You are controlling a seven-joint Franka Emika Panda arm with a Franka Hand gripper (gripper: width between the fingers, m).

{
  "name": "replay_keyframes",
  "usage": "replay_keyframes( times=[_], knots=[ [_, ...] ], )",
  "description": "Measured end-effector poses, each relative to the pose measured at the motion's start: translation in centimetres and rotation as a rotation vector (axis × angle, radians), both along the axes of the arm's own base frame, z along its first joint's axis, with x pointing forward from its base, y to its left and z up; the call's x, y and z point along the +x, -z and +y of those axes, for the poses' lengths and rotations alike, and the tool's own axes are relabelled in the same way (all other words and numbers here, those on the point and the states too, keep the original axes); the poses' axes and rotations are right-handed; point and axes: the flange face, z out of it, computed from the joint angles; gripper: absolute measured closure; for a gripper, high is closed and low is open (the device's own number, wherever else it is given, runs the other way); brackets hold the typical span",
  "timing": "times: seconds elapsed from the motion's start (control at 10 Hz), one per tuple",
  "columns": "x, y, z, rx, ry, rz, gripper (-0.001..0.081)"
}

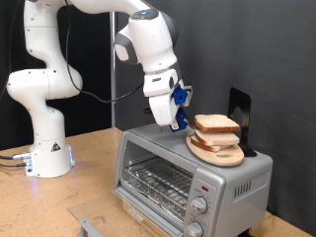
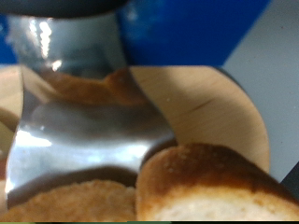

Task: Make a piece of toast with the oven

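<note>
The silver oven (image 1: pixel 229 185) stands on the wooden table at the exterior view's lower right, its wire rack (image 1: pixel 163 184) showing at the front and two round knobs (image 1: pixel 200 205) on its panel. On its roof lies a round wooden board (image 1: pixel 219 156) with a stack of bread. The top piece of toast (image 1: pixel 216 123) is pale with a brown crust. My gripper (image 1: pixel 180 120) hangs tilted just left of the stack, fingertips at the bread's level. In the wrist view a shiny metal tool (image 2: pixel 84 131) fills the middle, with a crusty slice (image 2: pixel 220 187) and the board (image 2: pixel 210 107) right beside it.
A black upright object (image 1: pixel 239 111) stands on the oven roof behind the board. The arm's white base (image 1: pixel 44 148) with cables sits at the exterior view's left. The open glass door juts out in front of the oven.
</note>
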Motion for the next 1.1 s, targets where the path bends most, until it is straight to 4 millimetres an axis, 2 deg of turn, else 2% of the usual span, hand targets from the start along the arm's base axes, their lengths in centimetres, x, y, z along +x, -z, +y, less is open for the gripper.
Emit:
replay_keyframes(
  times=[0.6,0.8,1.1],
  knots=[
    [-3.0,-2.1,-1.0,0.027,0.005,-0.052,0.0413],
    [-4.2,-2.7,-1.9,0.047,-0.024,-0.002,0.0413],
    [-4.2,-2.2,-2.3,0.032,-0.03,-0.047,0.0413]
  ],
)
